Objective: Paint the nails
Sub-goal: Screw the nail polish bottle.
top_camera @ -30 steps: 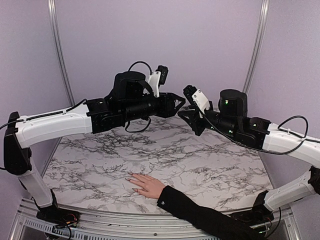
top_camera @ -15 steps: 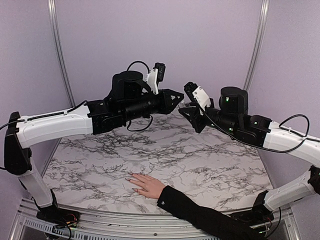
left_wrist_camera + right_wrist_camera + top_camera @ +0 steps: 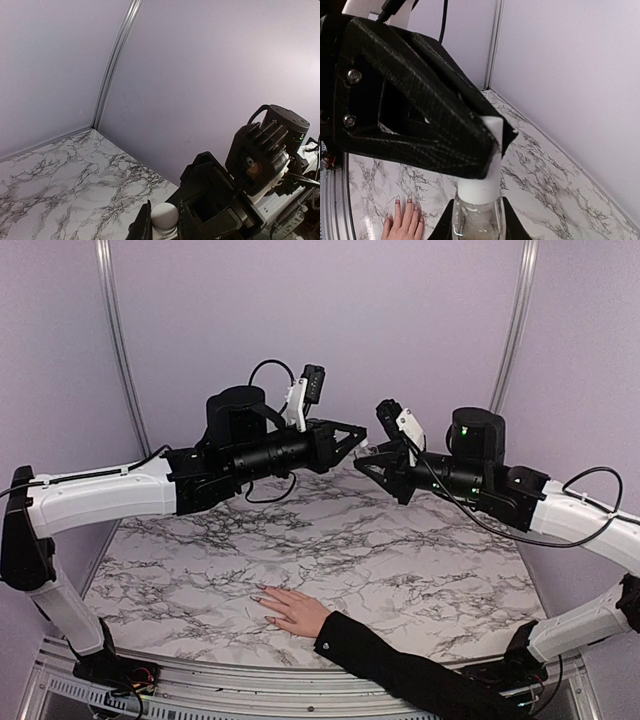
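Observation:
High over the back of the table, my right gripper (image 3: 378,462) is shut on a small clear glass polish bottle (image 3: 476,222). My left gripper (image 3: 358,440) meets it nose to nose. Its fingers (image 3: 445,135) are shut on the bottle's white cap (image 3: 487,170), which appears as a round white knob (image 3: 164,216) in the left wrist view. A pale hand (image 3: 295,610) lies flat on the marble near the front edge, fingers pointing left. Its nails (image 3: 397,199) are tiny with dark outlined tips, far below both grippers.
The white marble tabletop (image 3: 420,550) is closed in by purple walls with a metal corner post (image 3: 112,65). A black sleeve (image 3: 400,672) runs from the hand to the front right edge. The right arm's black motor housing (image 3: 265,150) sits close behind the bottle.
My left gripper was open beside the bottle one second ago and has shut on the cap. Both grippers have risen slightly together. The hand has not moved.

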`<act>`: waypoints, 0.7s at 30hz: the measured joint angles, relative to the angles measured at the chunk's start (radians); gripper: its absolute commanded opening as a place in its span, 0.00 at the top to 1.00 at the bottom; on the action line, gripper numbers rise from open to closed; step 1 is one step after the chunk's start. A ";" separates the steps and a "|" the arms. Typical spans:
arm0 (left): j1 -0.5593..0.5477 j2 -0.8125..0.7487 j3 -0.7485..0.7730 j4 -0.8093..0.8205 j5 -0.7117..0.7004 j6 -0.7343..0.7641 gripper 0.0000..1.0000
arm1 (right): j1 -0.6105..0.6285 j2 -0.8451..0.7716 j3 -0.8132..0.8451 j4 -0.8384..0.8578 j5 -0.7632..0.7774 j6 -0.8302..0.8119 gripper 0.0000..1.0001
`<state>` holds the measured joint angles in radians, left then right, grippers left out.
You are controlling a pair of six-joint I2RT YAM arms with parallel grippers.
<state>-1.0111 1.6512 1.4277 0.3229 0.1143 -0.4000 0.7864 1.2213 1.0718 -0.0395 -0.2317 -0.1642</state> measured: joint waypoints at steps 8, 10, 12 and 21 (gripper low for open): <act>0.019 -0.065 -0.035 0.057 0.261 0.132 1.00 | -0.021 -0.039 0.016 0.020 -0.303 0.040 1.00; 0.023 -0.078 -0.038 0.076 0.335 0.162 1.00 | -0.021 -0.041 0.032 0.031 -0.390 0.061 1.00; 0.027 -0.083 -0.037 0.100 0.405 0.184 1.00 | -0.021 -0.041 0.048 0.038 -0.455 0.079 1.00; 0.043 -0.086 -0.022 0.138 0.604 0.209 0.81 | -0.002 -0.032 0.076 0.039 -0.612 0.109 1.00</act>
<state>-0.9676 1.5650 1.4059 0.4614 0.7185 -0.1905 0.7845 1.1889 1.1477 -0.0010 -0.8440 -0.0555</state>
